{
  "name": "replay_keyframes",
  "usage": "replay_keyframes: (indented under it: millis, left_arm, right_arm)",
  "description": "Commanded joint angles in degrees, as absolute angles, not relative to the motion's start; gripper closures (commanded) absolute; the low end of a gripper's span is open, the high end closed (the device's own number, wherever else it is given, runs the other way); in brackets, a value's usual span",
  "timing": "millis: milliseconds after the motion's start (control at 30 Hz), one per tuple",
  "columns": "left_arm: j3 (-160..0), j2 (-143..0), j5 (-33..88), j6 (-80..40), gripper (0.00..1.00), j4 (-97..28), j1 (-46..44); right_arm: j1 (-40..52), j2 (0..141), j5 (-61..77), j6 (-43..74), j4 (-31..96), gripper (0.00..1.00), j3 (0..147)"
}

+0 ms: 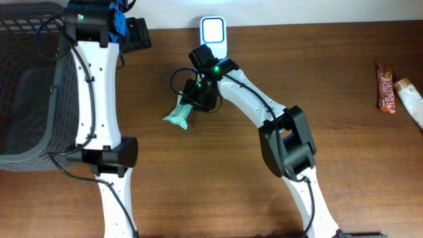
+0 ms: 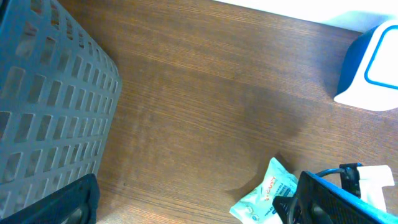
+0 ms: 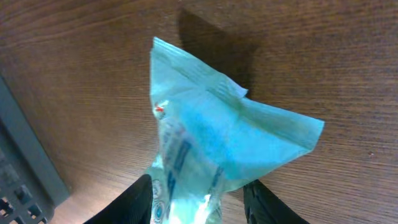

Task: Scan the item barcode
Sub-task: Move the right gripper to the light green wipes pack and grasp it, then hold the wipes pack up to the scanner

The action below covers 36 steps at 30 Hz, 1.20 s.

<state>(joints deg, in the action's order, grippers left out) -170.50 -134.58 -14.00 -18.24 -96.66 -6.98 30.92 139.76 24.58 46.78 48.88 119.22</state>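
Note:
The item is a teal plastic packet (image 1: pixel 178 114) held left of centre above the wooden table; it also shows in the left wrist view (image 2: pixel 267 199). In the right wrist view the packet (image 3: pixel 217 137) stands between the two black fingers, pinched at its lower end. My right gripper (image 1: pixel 198 99) (image 3: pixel 199 205) is shut on it, just in front of the white and blue scanner (image 1: pixel 213 32) (image 2: pixel 373 65) at the table's back edge. No barcode shows on the packet. My left gripper (image 1: pixel 135 33) (image 2: pixel 199 211) hangs open and holds nothing, back left beside the basket.
A dark grey mesh basket (image 1: pixel 26 86) (image 2: pixel 43 93) fills the left side of the table. At the far right lie a red snack bar (image 1: pixel 386 87) and a pale wrapped item (image 1: pixel 411 99). The right arm's cable loops close to the packet.

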Motion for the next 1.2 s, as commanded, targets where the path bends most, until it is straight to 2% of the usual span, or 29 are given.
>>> replay_keyframes:
  millis: [0, 100, 133, 200, 233, 267, 367, 467, 533, 567, 633, 700, 833, 933, 1167]
  left_arm:
    - [-170.67, -134.47, -14.79, -18.39, 0.01, -96.71, -6.59]
    - [-170.67, -134.47, -14.79, -18.39, 0.01, -96.71, -6.59]
    - [-170.67, -134.47, -14.79, -18.39, 0.01, -96.71, -6.59]
    - [-170.67, -134.47, -14.79, -18.39, 0.01, -96.71, -6.59]
    - [-170.67, -134.47, -14.79, -18.39, 0.01, -96.71, -6.59]
    - [-170.67, -134.47, -14.79, -18.39, 0.01, -96.71, -6.59]
    - [-170.67, -134.47, -14.79, -18.39, 0.01, -96.71, -6.59]
    - [-170.67, -134.47, -14.79, -18.39, 0.01, -96.71, -6.59]
    - [-170.67, -134.47, -14.79, -18.39, 0.01, -96.71, -6.59]
    - [-170.67, -134.45, -14.79, -18.39, 0.01, -96.71, -6.59]
    - [-170.67, -134.47, -14.79, -18.39, 0.01, -96.71, -6.59]
    - [-170.67, -134.47, -14.79, -18.39, 0.01, -96.71, -6.59]
    - [-170.67, -134.47, -14.79, -18.39, 0.01, -96.71, -6.59]
    - [-170.67, -134.47, -14.79, -18.39, 0.01, -96.71, -6.59]
    - [-170.67, -134.47, -14.79, -18.39, 0.01, -96.71, -6.59]
  right_arm:
    - [31.88, 140.92, 22.98, 47.24, 49.43, 0.49, 118.91]
    - [33.01, 141.82, 19.81, 47.48, 49.23, 0.51, 118.89]
    - [33.1, 141.86, 19.86, 47.46, 49.23, 0.65, 118.89]
    - [32.84, 141.75, 21.08, 47.44, 49.21, 0.86, 118.93]
    - [32.27, 141.71, 23.38, 46.83, 49.21, 0.93, 118.93]
    - [31.44, 141.67, 26.68, 45.52, 49.21, 0.96, 118.93]
    - [27.16, 140.59, 40.77, 37.45, 49.01, 0.96, 118.96]
    - [21.87, 140.07, 57.19, 23.33, 49.25, 0.96, 119.92]
    - [18.11, 140.07, 63.99, 20.16, 49.5, 0.96, 120.22]
    - [16.84, 140.07, 65.69, 20.67, 49.47, 0.96, 120.22]
    - [12.45, 140.07, 69.1, 36.45, 50.63, 0.96, 120.22]
    - [9.3, 140.07, 77.91, 47.29, 50.54, 0.96, 120.22]
    - [5.87, 140.07, 87.26, 50.04, 50.57, 0.96, 120.22]
    - [5.65, 140.07, 80.95, 44.73, 48.93, 0.96, 120.22]
    - [9.96, 140.07, 41.01, 37.85, 47.53, 0.96, 126.61]
